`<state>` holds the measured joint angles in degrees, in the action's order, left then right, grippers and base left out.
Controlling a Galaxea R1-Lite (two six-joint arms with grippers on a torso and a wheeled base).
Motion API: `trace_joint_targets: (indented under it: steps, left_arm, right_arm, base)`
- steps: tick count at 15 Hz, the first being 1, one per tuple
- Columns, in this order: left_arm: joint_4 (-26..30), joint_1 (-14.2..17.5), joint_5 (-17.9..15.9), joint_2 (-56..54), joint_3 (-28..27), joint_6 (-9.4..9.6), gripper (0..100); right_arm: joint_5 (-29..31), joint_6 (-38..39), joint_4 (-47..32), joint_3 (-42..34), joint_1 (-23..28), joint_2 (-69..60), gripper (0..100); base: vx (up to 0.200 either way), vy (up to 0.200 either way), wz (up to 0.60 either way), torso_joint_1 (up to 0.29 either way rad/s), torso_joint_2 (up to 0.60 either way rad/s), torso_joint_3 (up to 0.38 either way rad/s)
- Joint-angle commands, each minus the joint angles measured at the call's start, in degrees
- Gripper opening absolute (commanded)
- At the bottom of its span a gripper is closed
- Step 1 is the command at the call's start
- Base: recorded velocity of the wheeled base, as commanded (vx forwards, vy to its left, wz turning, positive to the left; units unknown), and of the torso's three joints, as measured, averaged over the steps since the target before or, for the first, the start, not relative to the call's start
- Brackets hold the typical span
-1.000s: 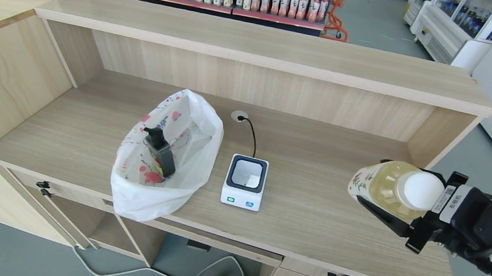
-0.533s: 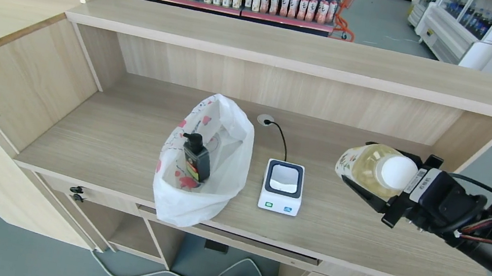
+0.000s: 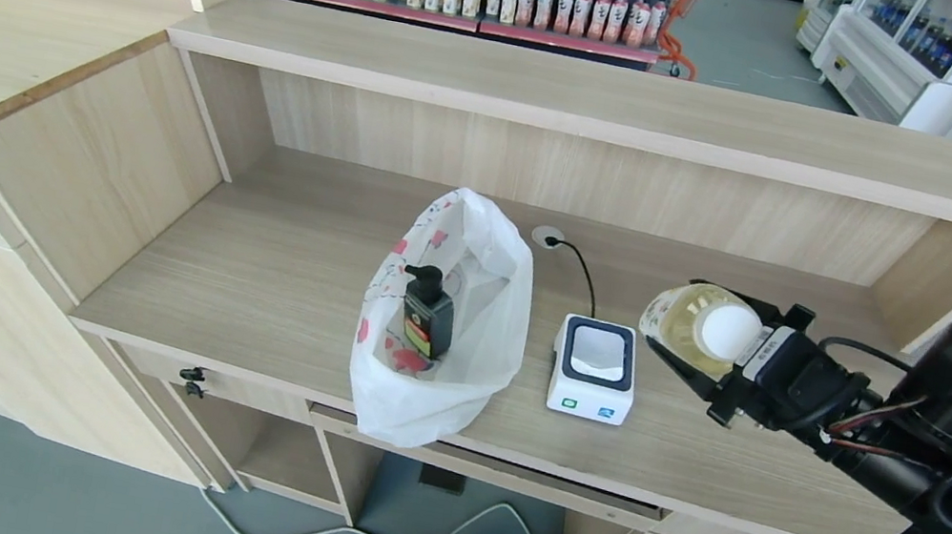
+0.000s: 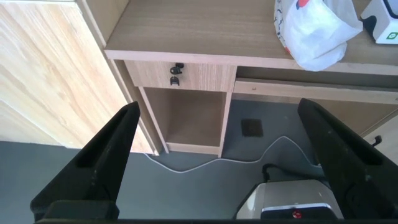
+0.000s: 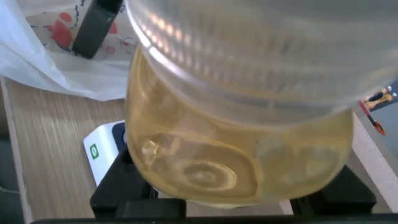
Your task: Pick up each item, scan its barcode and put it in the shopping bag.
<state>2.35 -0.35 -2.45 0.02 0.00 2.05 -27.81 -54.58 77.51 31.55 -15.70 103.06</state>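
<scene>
The right gripper (image 3: pixel 673 315), clamped on the bottle (image 3: pixel 696 329), has come close beside the scanner (image 3: pixel 594 369). The left gripper (image 4: pixel 219 111) stands wide apart.

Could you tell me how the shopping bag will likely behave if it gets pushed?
Probably floppy: the shopping bag is thin, crumpled plastic, so its rim would likely fold inward. It seems light, though the black pump bottle inside may anchor it. Its base overhangs the counter edge, so a push could slide it off.
</scene>
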Motion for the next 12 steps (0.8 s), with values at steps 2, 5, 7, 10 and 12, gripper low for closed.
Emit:
trace_joint_targets:
  steps: [2, 5, 7, 10, 12]
  left_arm:
    - [0.0, -0.1, 0.0, 0.0, 0.0, -0.03, 100]
    - [0.0, -0.1, 0.0, 0.0, 0.0, 0.06, 100]
    - [0.0, -0.1, 0.0, 0.0, 0.0, -0.03, 100]
    - [0.0, -0.1, 0.0, 0.0, 0.0, -0.03, 100]
    - [0.0, -0.1, 0.0, 0.0, 0.0, -0.03, 100]
  right_arm:
    - [-0.6, -0.1, 0.1, 4.2, 0.8, 3.5, 0]
    - [-2.1, 0.0, 0.3, 6.3, 0.8, 6.6, 0]
    - [-3.0, 0.0, 0.3, 7.3, 0.9, 8.3, 0]
    - [-4.4, 0.0, 0.3, 10.6, 1.4, 11.6, 0]
    - [-4.9, 0.1, 0.2, 13.2, 1.3, 13.5, 0]
  base:
    - [0.000, 0.000, 0.00, 0.000, 0.00, 0.000]
    - [0.000, 0.000, 0.00, 0.000, 0.00, 0.000]
    - [0.000, 0.000, 0.00, 0.000, 0.00, 0.000]
    - [0.000, 0.000, 0.00, 0.000, 0.00, 0.000]
    - [0.000, 0.000, 0.00, 0.000, 0.00, 0.000]
